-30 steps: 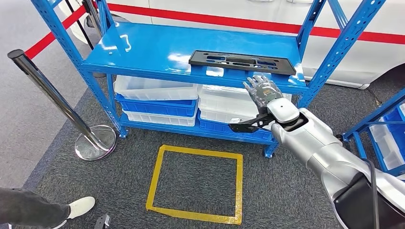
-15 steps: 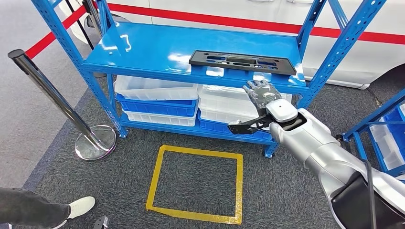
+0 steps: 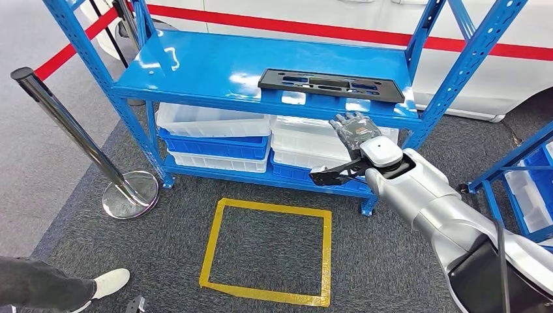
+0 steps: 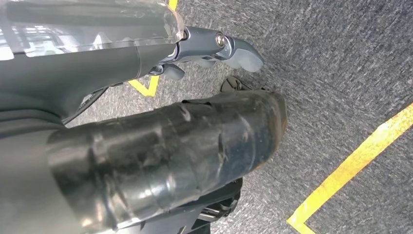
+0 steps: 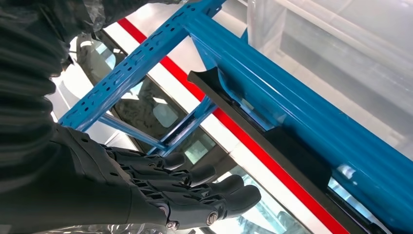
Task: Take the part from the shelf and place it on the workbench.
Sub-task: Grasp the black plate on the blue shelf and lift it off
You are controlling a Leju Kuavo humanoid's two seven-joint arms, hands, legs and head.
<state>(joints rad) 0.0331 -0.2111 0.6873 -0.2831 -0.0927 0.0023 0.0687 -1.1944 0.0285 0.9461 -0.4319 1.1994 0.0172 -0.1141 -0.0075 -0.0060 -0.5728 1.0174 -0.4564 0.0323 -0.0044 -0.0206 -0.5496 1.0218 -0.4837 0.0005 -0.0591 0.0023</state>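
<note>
Right hand [image 3: 355,128] hovers released, fingers apart, just below the shelf's [image 3: 215,65] front edge; the black part [image 3: 329,85] lies flat on top, near that edge, within reach.

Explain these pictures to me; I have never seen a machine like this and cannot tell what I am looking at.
This is a humanoid robot with two silver arms. The wide picture comes from a camera on its head, looking down. In it the right robot hand reaches up toward a blue shelf, just below its front edge, fingers apart, holding nothing. On the shelf lies a flat black part, which the robot is meant to fetch. Plastic bins are stacked underneath, and yellow tape marks a square on the carpet. The other two pictures come from cameras at the wrists. The left robot hand hangs over the carpet; its grip cannot be judged.
</note>
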